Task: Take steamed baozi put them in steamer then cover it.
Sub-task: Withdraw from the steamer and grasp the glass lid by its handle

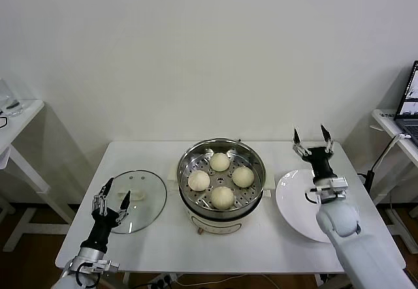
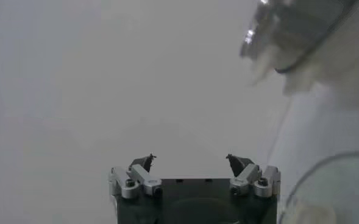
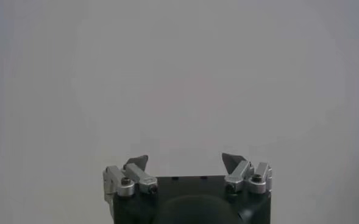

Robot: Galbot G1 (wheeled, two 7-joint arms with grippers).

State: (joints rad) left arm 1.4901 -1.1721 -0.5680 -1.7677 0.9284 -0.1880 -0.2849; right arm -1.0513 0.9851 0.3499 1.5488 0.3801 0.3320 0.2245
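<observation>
one steamer (image 1: 222,178) stands near the middle of the white table (image 1: 163,237), a shiny steel pot on a white base with a perforated tray inside. four steamed baozi (image 1: 222,197) lie on that tray, all inside the pot: one toward the far side, one on the robot's left, one on its right and one at the near side, close together around the tray's middle. one cover (image 1: 135,201), a clear glass lid with a metal rim and a white handle at its centre, lies flat on the table to the robot's left of the steamer, just beside it and not on it, so the pot is still uncovered. one white plate (image 1: 297,201) lies on the table to the robot's right of the steamer, with nothing on its visible surface. two arms are in view. the left end effector (image 1: 114,194) is raised over the near-left edge of the cover, pointing up and away, its two fingers spread wide and holding nothing; its wrist view shows the same two tips apart against the wall, with the cover's rim (image 2: 325,182) at the edge. the right end effector (image 1: 309,136) stands above the far edge of the plate, fingers spread wide and empty, and its wrist view (image 3: 185,161) shows only bare wall between the tips. a laptop (image 1: 410,103) sits on a separate side table at the far right.
</observation>
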